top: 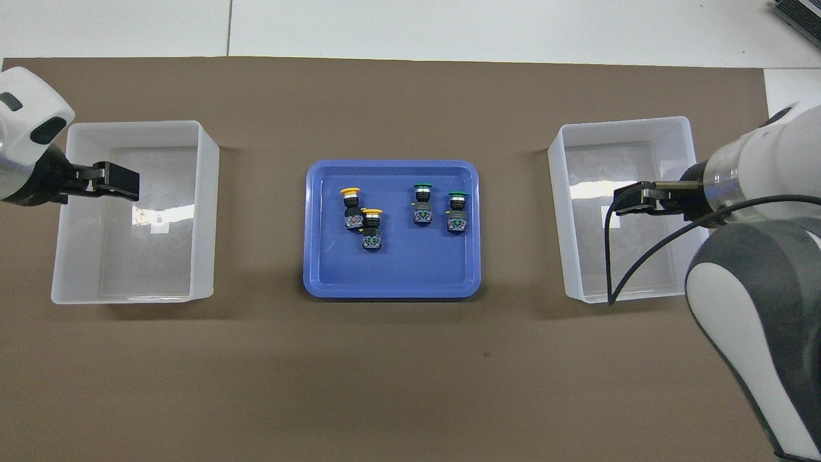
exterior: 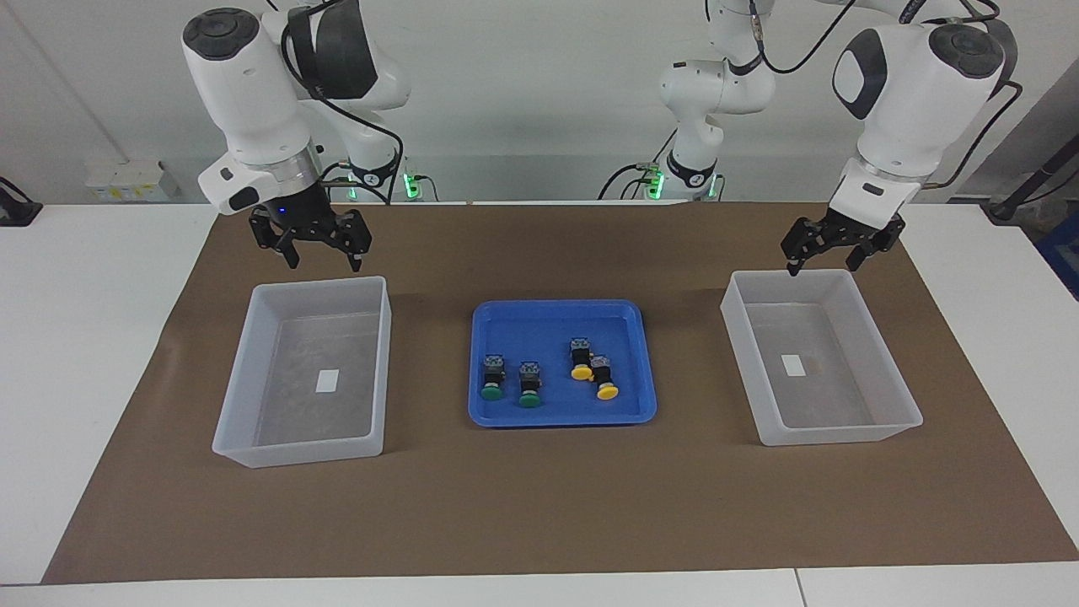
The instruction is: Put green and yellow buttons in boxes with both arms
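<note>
Both sets of fingers stand spread and empty: the left gripper (exterior: 824, 251) hangs over the inside of one box (exterior: 906, 403), the right gripper (exterior: 322, 249) likewise over the other box (exterior: 232, 421). The green buttons (exterior: 510, 384) and yellow buttons (exterior: 592, 369) lie in the blue tray (exterior: 497, 320) between the boxes. They look light, rigid, with slick caps; the squarish black bodies seem the surest hold. The two yellow ones touch, crowding a grasp. Label text is unreadable.

Facing view: high, looking at robots. Overhead view: steeply down. Both share blue tray (exterior: 562, 413).
</note>
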You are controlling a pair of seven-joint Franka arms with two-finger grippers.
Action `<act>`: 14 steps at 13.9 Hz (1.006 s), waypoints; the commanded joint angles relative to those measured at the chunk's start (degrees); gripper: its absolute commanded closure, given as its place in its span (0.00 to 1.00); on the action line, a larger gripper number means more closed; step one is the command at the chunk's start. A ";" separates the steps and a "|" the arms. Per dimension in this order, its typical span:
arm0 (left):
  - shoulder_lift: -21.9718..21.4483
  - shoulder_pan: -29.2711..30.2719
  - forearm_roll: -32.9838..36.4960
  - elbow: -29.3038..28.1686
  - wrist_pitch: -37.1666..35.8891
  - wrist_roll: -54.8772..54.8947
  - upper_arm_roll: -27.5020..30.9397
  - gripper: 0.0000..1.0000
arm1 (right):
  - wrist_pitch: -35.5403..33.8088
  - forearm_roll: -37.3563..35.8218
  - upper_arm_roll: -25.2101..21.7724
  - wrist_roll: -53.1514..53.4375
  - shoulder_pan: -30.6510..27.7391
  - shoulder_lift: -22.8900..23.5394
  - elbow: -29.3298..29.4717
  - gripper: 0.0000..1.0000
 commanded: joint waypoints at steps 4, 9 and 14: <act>-2.23 0.27 0.02 -2.79 1.77 0.06 -0.14 0.00 | -0.64 1.67 0.47 -1.60 -0.96 -0.42 0.08 0.00; -2.23 -0.60 0.02 -3.22 3.09 -0.38 -0.32 0.00 | -0.64 1.67 0.47 -1.60 -0.96 -0.42 0.08 0.00; -0.75 -4.20 -2.88 -5.16 7.82 -3.36 -0.41 0.00 | -0.64 1.67 0.47 -1.60 -0.96 -0.42 0.08 0.00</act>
